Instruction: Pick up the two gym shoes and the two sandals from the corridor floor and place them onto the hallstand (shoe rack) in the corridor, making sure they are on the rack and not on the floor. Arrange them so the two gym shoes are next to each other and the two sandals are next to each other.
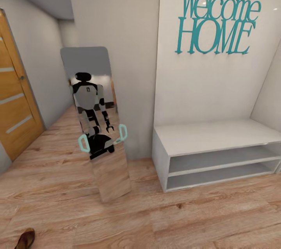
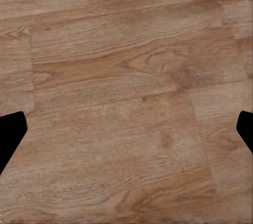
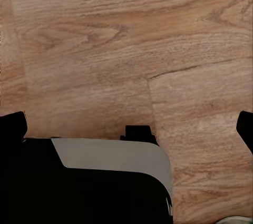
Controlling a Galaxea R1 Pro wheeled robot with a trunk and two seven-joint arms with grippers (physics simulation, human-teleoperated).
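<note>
Sandal (image 1: 25,239), brown leather with a tan insole, lies on the wood floor (image 1: 187,221) well to the left of the white shoe rack (image 1: 212,136) and nearer the camera, partly cut by the picture's edge; a leaning mirror (image 1: 97,124) stands between them. It looks light and fairly stiff in the sole, with soft straps, so pinching the sole edge or heel strap seems the safest hold. Left gripper (image 2: 126,129) and right gripper (image 3: 126,129) each hang over bare floor, fingers spread wide, holding nothing.
</note>
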